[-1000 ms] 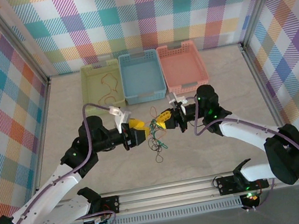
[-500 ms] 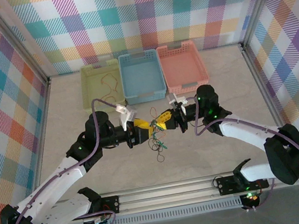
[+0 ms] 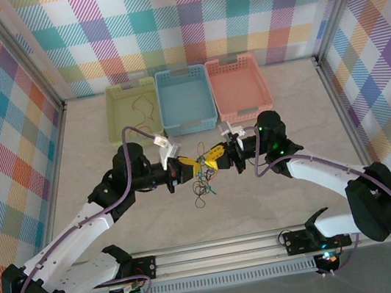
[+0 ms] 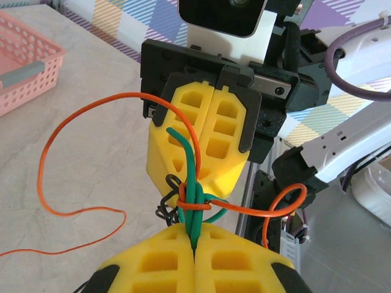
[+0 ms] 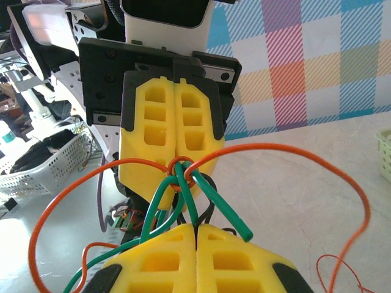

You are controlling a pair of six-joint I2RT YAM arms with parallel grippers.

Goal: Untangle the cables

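Note:
The cables (image 3: pixel 202 178) form a small knot of green, orange and black wire at mid-table, with loops hanging down to the surface. My left gripper (image 3: pixel 191 168) and right gripper (image 3: pixel 211 157) meet tip to tip over the knot. In the left wrist view the left gripper (image 4: pixel 195 237) is shut on a green cable (image 4: pixel 194 183), just below the knot, where an orange cable (image 4: pixel 256 211) wraps around it. In the right wrist view the right gripper (image 5: pixel 196 228) is shut on green cable strands (image 5: pixel 194 198), with an orange ring (image 5: pixel 178 166) cinched round them.
Three baskets stand in a row at the back: yellow-green (image 3: pixel 112 119) holding a loose orange wire (image 3: pixel 144 110), blue (image 3: pixel 181 72) and pink (image 3: pixel 236 62). The checkered walls enclose the table. The arms' rail runs along the near edge (image 3: pixel 219 250).
My left gripper has moved right to the knot and shut on the green cable. The right gripper has stayed shut in place. The hanging loops have shifted slightly.

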